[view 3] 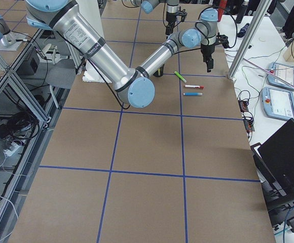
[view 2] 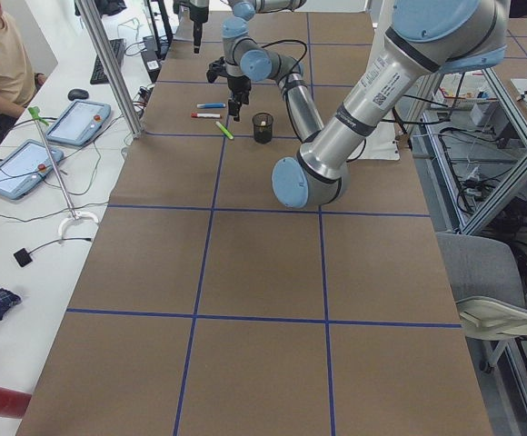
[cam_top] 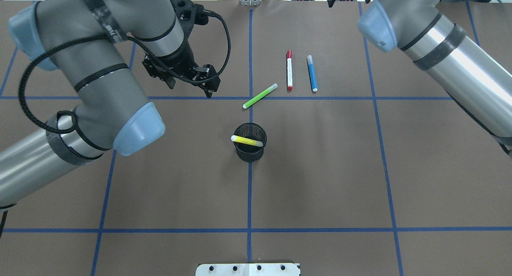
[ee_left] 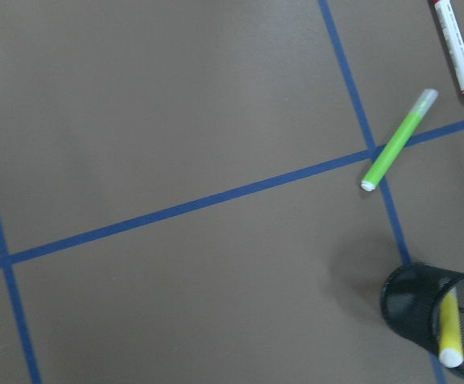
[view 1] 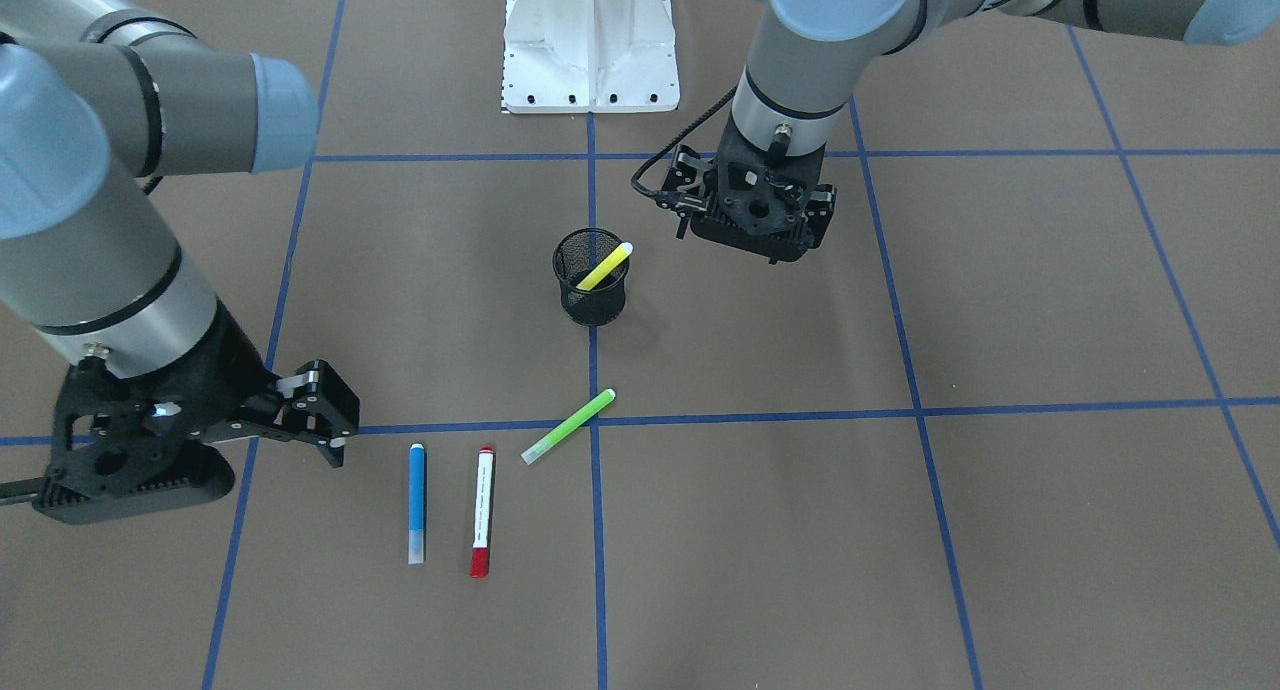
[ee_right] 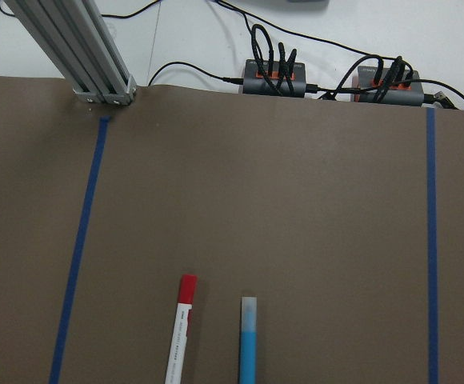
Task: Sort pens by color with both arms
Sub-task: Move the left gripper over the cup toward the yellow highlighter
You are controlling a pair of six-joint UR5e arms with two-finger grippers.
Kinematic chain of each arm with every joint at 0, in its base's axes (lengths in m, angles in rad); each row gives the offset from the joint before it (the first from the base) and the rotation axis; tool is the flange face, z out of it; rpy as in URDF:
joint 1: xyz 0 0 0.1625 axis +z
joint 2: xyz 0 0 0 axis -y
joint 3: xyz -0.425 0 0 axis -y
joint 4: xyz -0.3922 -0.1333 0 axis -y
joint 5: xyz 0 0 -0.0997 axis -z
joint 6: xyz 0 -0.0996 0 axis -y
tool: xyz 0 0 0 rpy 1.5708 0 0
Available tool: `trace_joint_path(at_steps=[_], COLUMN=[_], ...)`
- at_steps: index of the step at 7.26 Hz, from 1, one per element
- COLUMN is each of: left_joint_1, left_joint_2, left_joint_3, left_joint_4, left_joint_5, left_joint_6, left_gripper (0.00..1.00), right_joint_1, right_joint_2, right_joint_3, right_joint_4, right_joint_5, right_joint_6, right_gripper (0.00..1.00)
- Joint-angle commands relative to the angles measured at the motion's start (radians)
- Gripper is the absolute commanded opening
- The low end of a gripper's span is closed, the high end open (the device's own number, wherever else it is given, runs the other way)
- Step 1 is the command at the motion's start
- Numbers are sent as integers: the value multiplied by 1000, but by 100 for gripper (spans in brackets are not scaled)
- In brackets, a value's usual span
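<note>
**Yellow highlighter in the cup, three pens left on the table**

A yellow highlighter (cam_top: 247,141) is seen leaning inside the black mesh cup (cam_top: 240,153), its pale end raised over the rim. The neon green highlighter (cam_top: 260,96) lies flat just beyond the cup, on the side away from the robot's base, slanted across a crossing of blue tape lines (cam_top: 320,98). Farther from the cup on that same side, and toward the robot's right, the white red-capped marker (cam_top: 289,72) and the blue highlighter (cam_top: 312,74) lie parallel, close but apart. Black print runs along the marker's barrel but cannot be read.

The left gripper (cam_top: 190,84) is held beyond the cup toward the robot's left, its fingers spread with nothing between them. The right gripper (view 1: 200,440) is held farther from the cup than the blue highlighter, near that pen, likewise spread and empty. Lettering on the left arm's band is not legible.
</note>
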Motion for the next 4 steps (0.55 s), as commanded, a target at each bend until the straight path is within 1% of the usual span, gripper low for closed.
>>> trace_joint_path(at_steps=[1,3,4], left_joint_1=[39,80,88], left_joint_2=[-77,-100,-135], left_joint_3=[65,124,174], left_joint_4=[71,76,76], left_joint_5=[1,1,1], left_joint_6=[7,25,25], left_gripper=[99,98,91], right_joint_1=[61,67,69], right_joint_2=[-77,-94,-94], right_joint_3=[104,112,112], right_joint_4=[-98,-99,-99], right_joint_5=[31,31,31], right_joint_6=[-175,-190,-190], right_gripper=[99,100,99])
